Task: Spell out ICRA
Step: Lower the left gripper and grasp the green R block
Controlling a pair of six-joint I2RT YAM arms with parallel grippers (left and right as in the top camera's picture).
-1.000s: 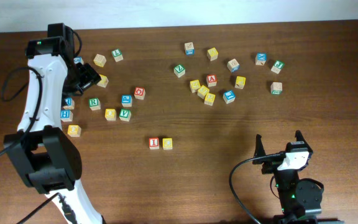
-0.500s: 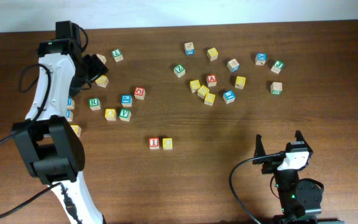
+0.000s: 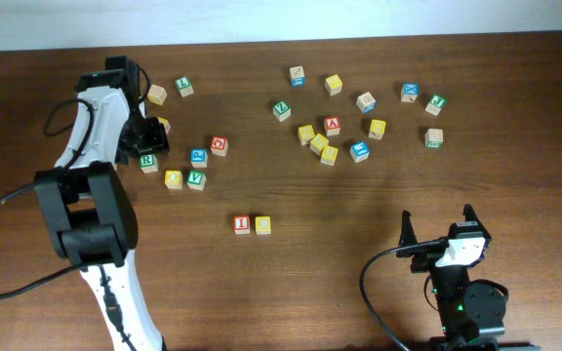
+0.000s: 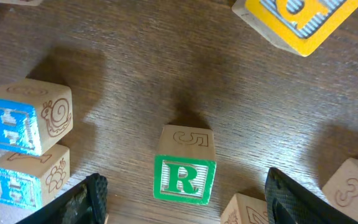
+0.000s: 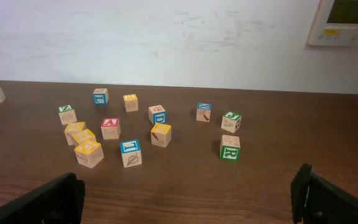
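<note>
A red I block (image 3: 242,224) and a yellow block (image 3: 262,225) stand side by side at the table's middle front. A green R block (image 3: 148,162) lies in the left cluster and shows in the left wrist view (image 4: 184,174). My left gripper (image 3: 149,146) is open above it, and the R sits between the two fingers (image 4: 188,202) without touching them. A red A block (image 3: 333,124) is in the right cluster and shows in the right wrist view (image 5: 110,127). My right gripper (image 3: 437,229) is open and empty at the front right (image 5: 185,205).
Blue, yellow and green blocks crowd round the R: two blue ones (image 4: 23,118) to its left, a yellow one (image 4: 297,22) beyond it, plain ones at the right (image 4: 353,186). A second green R (image 3: 434,137) lies far right. Several more blocks lie scattered at the back.
My left arm has moved down toward the table, and its open gripper now hangs over the green R block. The right arm and the blocks have not moved.
</note>
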